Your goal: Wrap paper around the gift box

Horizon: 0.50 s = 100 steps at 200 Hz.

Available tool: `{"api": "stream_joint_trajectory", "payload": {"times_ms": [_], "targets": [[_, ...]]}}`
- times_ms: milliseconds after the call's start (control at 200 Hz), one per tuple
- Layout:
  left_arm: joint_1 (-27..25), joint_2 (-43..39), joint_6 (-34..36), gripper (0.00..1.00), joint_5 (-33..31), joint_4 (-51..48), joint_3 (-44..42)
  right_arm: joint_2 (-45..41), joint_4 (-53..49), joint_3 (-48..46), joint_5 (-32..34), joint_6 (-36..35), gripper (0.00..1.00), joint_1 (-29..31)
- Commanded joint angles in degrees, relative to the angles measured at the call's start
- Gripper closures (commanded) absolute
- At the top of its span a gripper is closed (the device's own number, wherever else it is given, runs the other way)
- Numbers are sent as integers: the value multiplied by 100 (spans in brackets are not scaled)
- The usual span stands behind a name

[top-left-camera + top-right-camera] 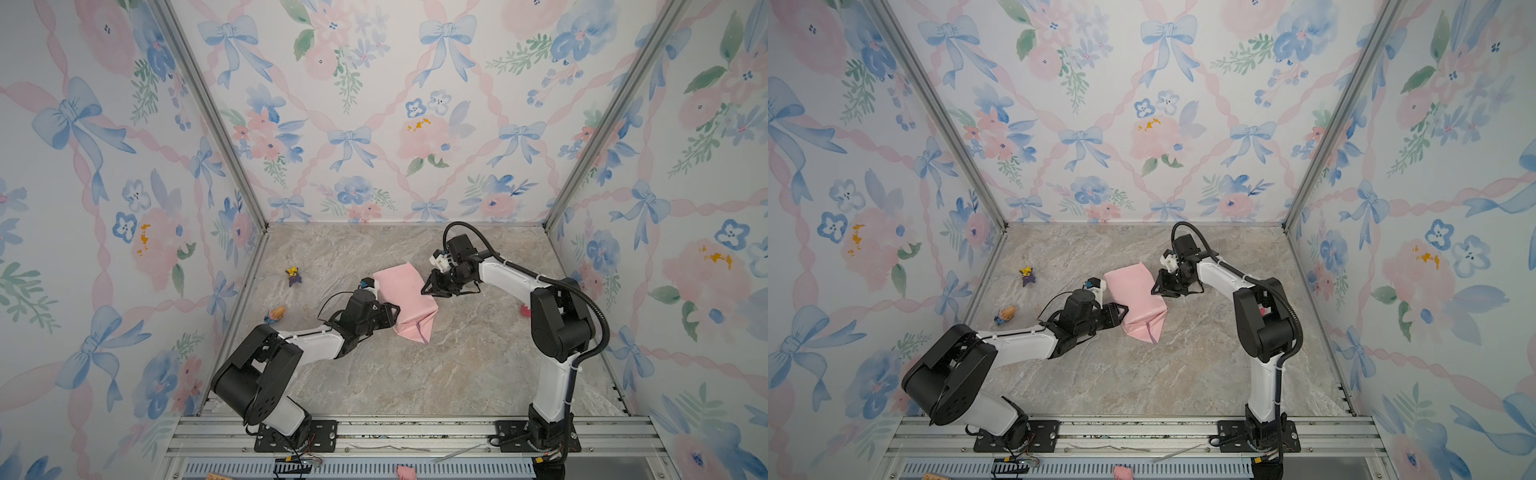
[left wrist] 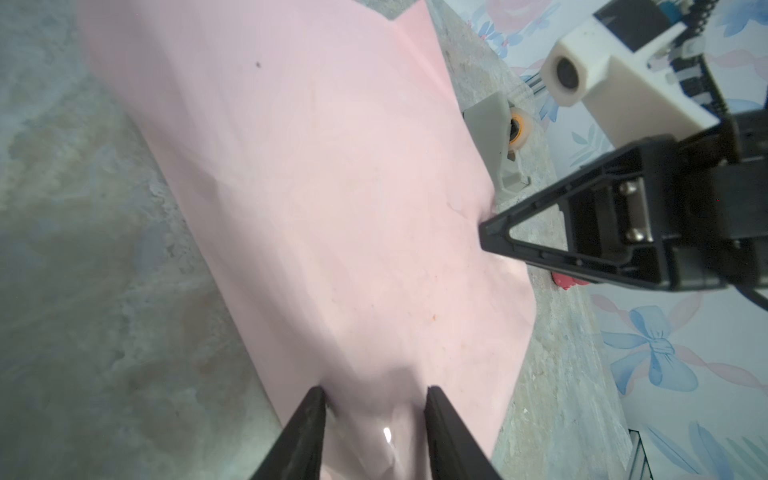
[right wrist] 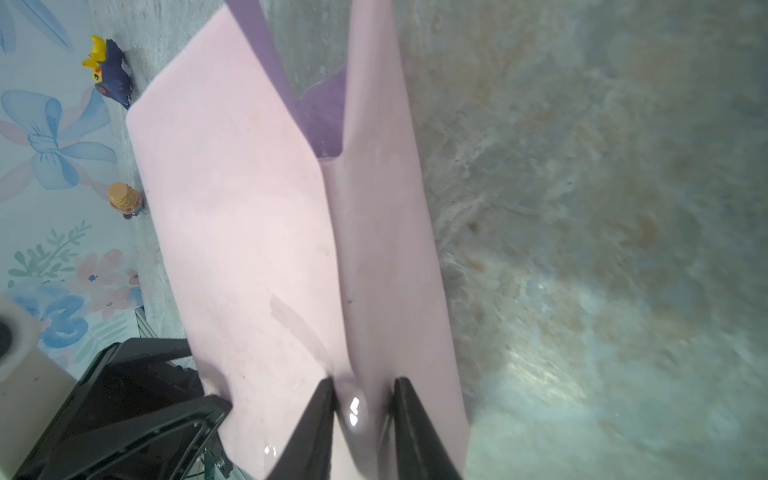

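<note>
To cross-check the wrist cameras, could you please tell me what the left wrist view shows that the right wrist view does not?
Only the left wrist view: the grey tape dispenser, a small red item and the right arm's white camera housing.

Only the right wrist view: the paper showing its purple face, a yellow-and-navy toy figure and a tan toy figure.

Both: the paper's pale pink face on the marble table, with the left gripper and the right gripper at it. The gift box shows in neither.

Marble-patterned floor [image 1: 415,374], grey-beige, evenly lit. Walls [image 1: 374,104] rise from three of its sides, papered with blue bows, pink ribbons and flowers. Aluminium posts [image 1: 216,124] at its two far corners. Slotted rail [image 1: 415,432] along its near edge.
</note>
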Motion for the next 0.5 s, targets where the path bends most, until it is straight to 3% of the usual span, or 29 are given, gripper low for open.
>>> {"api": "stream_joint_trajectory", "payload": {"times_ms": [0, 235, 390, 495], "targets": [[-273, -173, -211, 58, -58, 178, -337, 304, -244, 357, -291, -301, 71, 233], [-584, -1208, 53, 53, -722, -72, -613, -58, 344, 303, 15, 149, 53, 1], [-592, -1943, 1089, 55, -1288, -991, -231, -1138, 1062, -637, 181, 648, 53, -408], [-535, -1810, 1949, 60, -1226, -1478, 326, -1921, 1293, -1431, 262, 941, 55, -538]]}}
